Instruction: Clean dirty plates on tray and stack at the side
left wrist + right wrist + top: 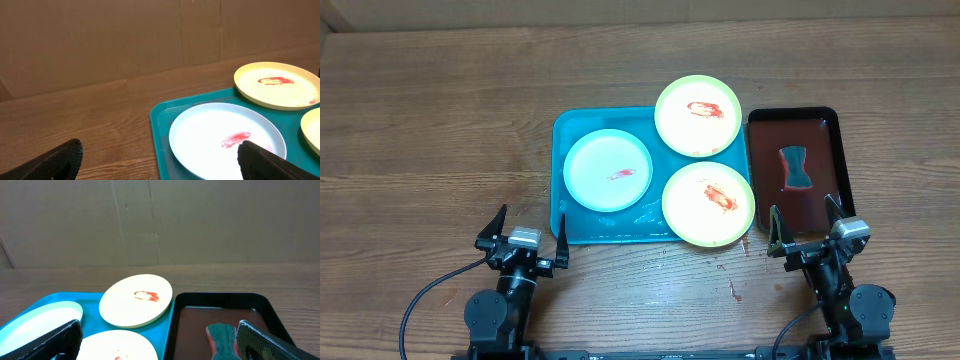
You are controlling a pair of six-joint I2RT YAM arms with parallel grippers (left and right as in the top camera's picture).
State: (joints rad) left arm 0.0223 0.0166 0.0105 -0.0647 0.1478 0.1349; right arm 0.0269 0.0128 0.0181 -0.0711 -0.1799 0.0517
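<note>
All three plates are on the turquoise tray [610,228] in the middle of the worktop [440,130], none stacked. The pale blue-white plate [608,170] lies flat in the tray's left half with one small red smear. The far yellow-green plate [698,115] hangs over the tray's back rim, and the near yellow-green plate [708,203] pokes past its front right corner. Both are smeared with red sauce.

Just right of that is a dark tray [765,130] with a sponge [797,167] in it. Its bottom looks reddish and maybe wet, can't really tell. There are a few red drips [732,290] on the wood in front of the near plate.

The left gripper [532,225] is by the tray's front left corner, jaws spread wide with nothing between them. The right gripper [803,215] is at the dark tray's front edge, jaws also spread and empty.

The wrist views cut a lot off. On the left one the near plate is just a sliver at the right edge and a finger covers part of the blue-white plate. On the right one a finger hides part of the sponge and the near plate runs off the bottom
</note>
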